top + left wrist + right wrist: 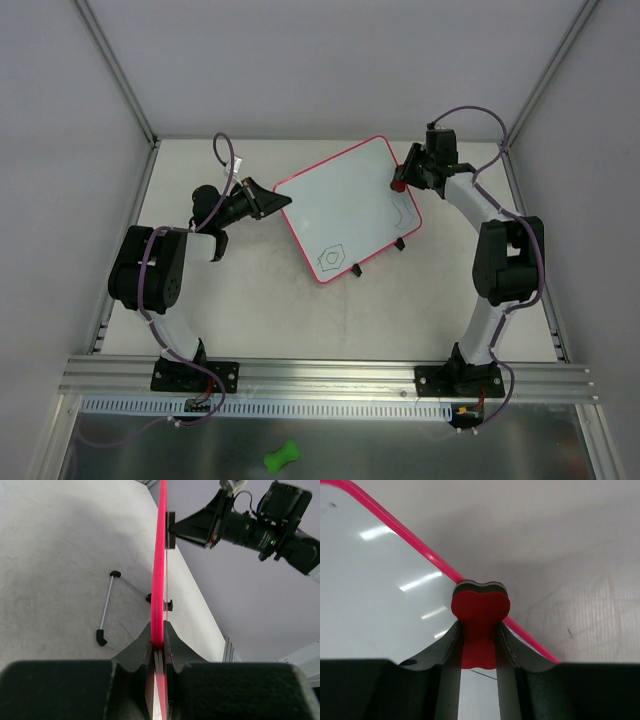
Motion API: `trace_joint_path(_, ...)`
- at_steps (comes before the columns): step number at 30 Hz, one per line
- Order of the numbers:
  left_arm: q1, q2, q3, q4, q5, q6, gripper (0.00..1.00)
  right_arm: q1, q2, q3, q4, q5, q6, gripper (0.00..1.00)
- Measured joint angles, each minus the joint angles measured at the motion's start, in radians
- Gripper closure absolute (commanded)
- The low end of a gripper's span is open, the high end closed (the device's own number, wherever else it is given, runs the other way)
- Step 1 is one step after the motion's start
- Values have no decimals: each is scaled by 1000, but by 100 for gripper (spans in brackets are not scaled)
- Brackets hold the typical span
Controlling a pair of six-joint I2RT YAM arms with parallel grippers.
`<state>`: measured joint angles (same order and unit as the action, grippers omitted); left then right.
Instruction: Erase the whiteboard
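Observation:
The whiteboard (pixel 340 205), white with a pink-red frame, lies tilted on the table, with a dark hexagon doodle (pixel 331 256) near its front corner and a line (pixel 403 212) by its right edge. My left gripper (pixel 268 200) is shut on the board's left edge; the frame (pixel 159 580) runs between its fingers in the left wrist view. My right gripper (pixel 402 180) is shut on the red bone-shaped eraser (pixel 480 617), held on the board (pixel 380 590) near its right rim.
A thin metal leg with black tips (pixel 106 607) is part of the board's stand. A green bone-shaped object (pixel 282 457) lies below the front rail. Grey walls and metal posts enclose the table.

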<state>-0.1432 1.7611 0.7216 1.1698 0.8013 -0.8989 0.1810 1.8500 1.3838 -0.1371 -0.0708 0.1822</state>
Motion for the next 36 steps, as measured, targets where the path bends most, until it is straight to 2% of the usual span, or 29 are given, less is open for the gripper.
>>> trace_joint_path(7, 0, 0, 0, -1, 4, 6, 100, 18, 121, 280, -51, -64, -34, 100)
trace_joint_path(20, 0, 0, 2, -8, 5, 9, 100, 42, 252, 536, -89, -117, -106, 100)
trace_joint_path(30, 1, 0, 5, -26, 2, 8, 100, 109, 261, 559, -92, -182, -254, 100)
trace_joint_path(36, 1, 0, 5, -34, -2, 3, 100, 156, 261, 562, -92, -159, -296, 100)
